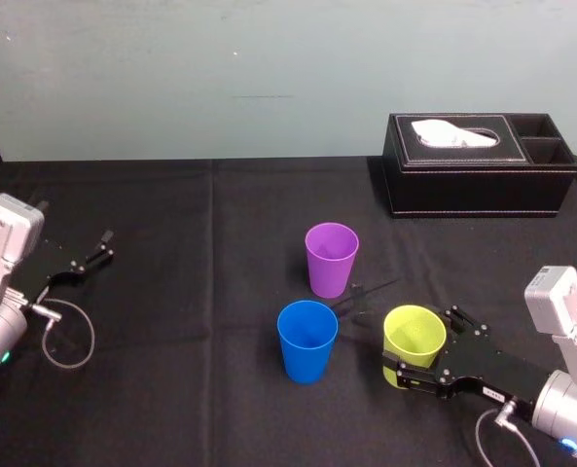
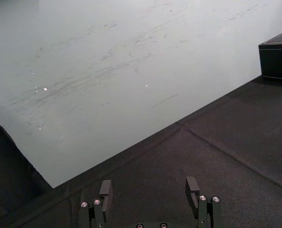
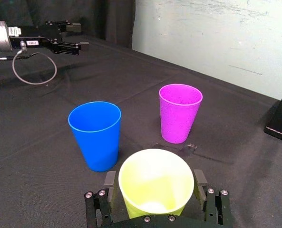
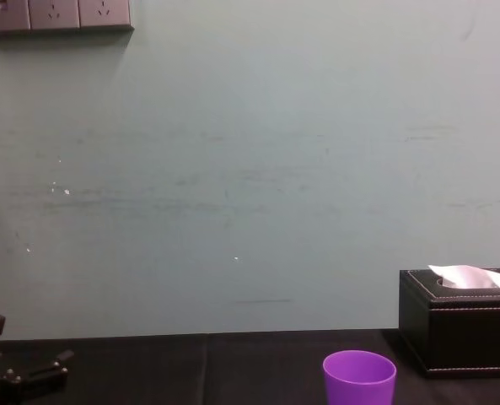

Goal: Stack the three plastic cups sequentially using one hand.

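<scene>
Right gripper [image 1: 411, 364] [image 3: 155, 189] sits at the near right of the black-clothed table [image 1: 171, 389]. Jaws are spread, one finger on each side of the yellow-green cup [image 1: 414, 336] [image 3: 156, 183], just beside its walls. That cup stands upright, mouth up. Through the right wrist view I look straight in and see an empty interior.

The blue cup [image 1: 307, 341] [image 3: 95, 133] stands upright just left of it, also empty. The purple cup [image 1: 331, 258] [image 3: 180, 111] [image 4: 359, 378] is a little farther back, between the two; what I see of its inside is bare. All three stand apart, none nested.

A black tissue box [image 1: 478, 170] [image 4: 460, 329] sits far right, with a white tissue [image 1: 453, 133] poking from the top slot. It has two open compartments at its right end, but I cannot tell what they hold.

Left gripper [image 1: 103, 248] [image 2: 149, 190] is parked at the left edge, jaws spread over bare cloth.

There is a small white label [image 1: 489, 391] on the right gripper body, its writing too small to read.
</scene>
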Robot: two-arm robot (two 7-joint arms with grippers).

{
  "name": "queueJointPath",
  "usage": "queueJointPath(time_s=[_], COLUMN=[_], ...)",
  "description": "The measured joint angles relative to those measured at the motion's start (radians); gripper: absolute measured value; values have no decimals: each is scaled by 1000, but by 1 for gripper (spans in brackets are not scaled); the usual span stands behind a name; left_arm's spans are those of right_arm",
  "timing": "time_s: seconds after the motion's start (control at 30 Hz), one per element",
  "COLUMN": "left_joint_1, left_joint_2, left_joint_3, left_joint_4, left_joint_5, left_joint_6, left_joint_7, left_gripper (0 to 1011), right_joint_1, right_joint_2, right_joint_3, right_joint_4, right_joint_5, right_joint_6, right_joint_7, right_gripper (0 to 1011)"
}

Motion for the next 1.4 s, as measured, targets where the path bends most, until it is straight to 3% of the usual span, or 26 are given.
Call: queueJointPath(time_s=[0.43,0.8,1.4], left_joint_1=[0,0,0], left_joint_2=[0,0,0], left_joint_3=[0,0,0], left_joint_4=[0,0,0], left_joint_5=[0,0,0], left_joint_6=[0,0,0], left_joint_7=[0,0,0], left_gripper=[1010,1010,1010], right_joint_1=[-1,-1,-7], right_joint_2=[1,2,1], right_joint_3=[1,2,6], right_joint_4=[-1,-2,-14], right_joint_5=[1,2,1], right_joint_6=[-1,-2,-4], right_joint_7=[1,1,-4], right_gripper=[790,738,738])
